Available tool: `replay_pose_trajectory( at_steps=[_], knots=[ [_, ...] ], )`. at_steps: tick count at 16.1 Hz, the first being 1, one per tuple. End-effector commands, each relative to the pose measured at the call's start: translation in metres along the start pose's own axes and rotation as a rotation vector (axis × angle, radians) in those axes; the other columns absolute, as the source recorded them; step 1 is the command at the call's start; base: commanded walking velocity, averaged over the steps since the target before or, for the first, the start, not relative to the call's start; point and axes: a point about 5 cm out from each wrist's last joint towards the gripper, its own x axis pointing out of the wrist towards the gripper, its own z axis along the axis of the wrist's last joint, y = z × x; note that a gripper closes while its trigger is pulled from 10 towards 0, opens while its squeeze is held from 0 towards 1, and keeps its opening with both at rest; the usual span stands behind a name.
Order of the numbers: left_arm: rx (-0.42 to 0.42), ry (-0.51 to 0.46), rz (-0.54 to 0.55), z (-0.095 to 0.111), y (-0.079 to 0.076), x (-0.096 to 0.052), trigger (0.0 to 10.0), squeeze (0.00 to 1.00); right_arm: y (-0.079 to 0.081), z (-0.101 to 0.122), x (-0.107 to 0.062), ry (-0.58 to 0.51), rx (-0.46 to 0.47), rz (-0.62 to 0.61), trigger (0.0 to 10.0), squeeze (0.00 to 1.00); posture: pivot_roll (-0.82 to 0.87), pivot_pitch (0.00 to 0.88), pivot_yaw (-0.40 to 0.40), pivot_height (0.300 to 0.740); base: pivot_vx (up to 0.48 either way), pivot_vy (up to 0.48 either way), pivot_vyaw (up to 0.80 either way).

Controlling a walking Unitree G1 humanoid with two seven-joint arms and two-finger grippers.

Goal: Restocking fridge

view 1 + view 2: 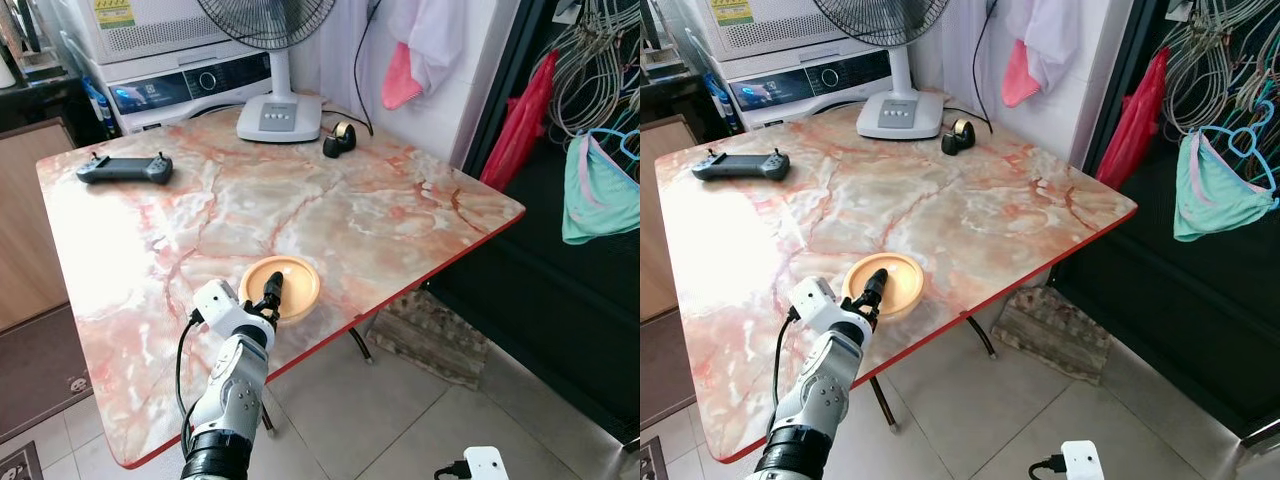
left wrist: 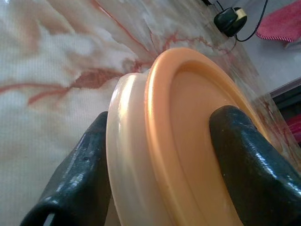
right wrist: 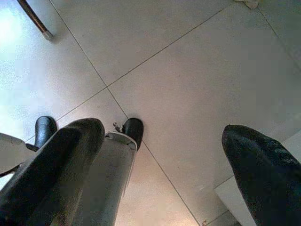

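container [image 1: 281, 287] at table's [image 1: 400, 215] near edge, controller [image 1: 125, 169] far left, fan base [image 1: 279, 117] behind

Orange-lidded container [image 2: 188, 141] — between black fingers [image 2: 249, 165]

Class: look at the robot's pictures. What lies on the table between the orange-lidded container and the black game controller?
Nothing: in the left eye view, bare marble tabletop separates the orange-lidded container, gripped by the left gripper, from the game controller.

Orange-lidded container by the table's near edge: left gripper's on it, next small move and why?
Probably lift straight up a little. The left gripper has one finger on the shallow plastic container's orange lid and one on the other side of its body, holding it between them, while the container sits on the marble-patterned table. The right gripper hangs open over the tiled floor.
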Motion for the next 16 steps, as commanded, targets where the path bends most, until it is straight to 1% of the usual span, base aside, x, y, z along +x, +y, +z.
replay_pose_trajectory(
  at_steps=[1, 7, 10, 12, 16],
  knots=[
    [-0.040, 0.047, 0.024, -0.014, -0.002, -0.001, 0.0, 0.00, -0.002, -0.001, 0.000, 0.007, -0.006, -0.005, 10.0, 0.00, 0.02, 0.000, -0.038, 0.740, 0.000, 0.000, 0.00],
    [-0.035, 0.009, 0.018, -0.007, -0.002, 0.002, 0.0, 0.00, -0.002, -0.001, 0.000, 0.007, -0.008, -0.003, 10.0, 0.00, 0.02, 0.000, -0.040, 0.740, 0.000, 0.000, 0.00],
    [-0.028, -0.026, -0.026, 0.000, -0.007, 0.003, 0.0, 0.00, -0.002, 0.000, 0.000, 0.007, -0.009, -0.003, 10.0, 0.00, 0.03, 0.000, -0.041, 0.740, 0.000, 0.000, 0.00],
    [0.026, -0.048, -0.052, 0.005, -0.011, 0.003, 0.0, 0.00, -0.002, 0.000, 0.000, 0.006, -0.010, -0.002, 10.0, 0.00, 0.03, 0.000, -0.041, 0.740, 0.000, 0.000, 0.00],
    [0.023, -0.086, -0.106, 0.013, -0.020, 0.001, 0.0, 0.00, -0.001, -0.002, 0.000, 0.009, -0.012, 0.001, 10.0, 0.00, 0.03, 0.000, -0.032, 0.740, 0.000, 0.000, 0.00]
  ],
)
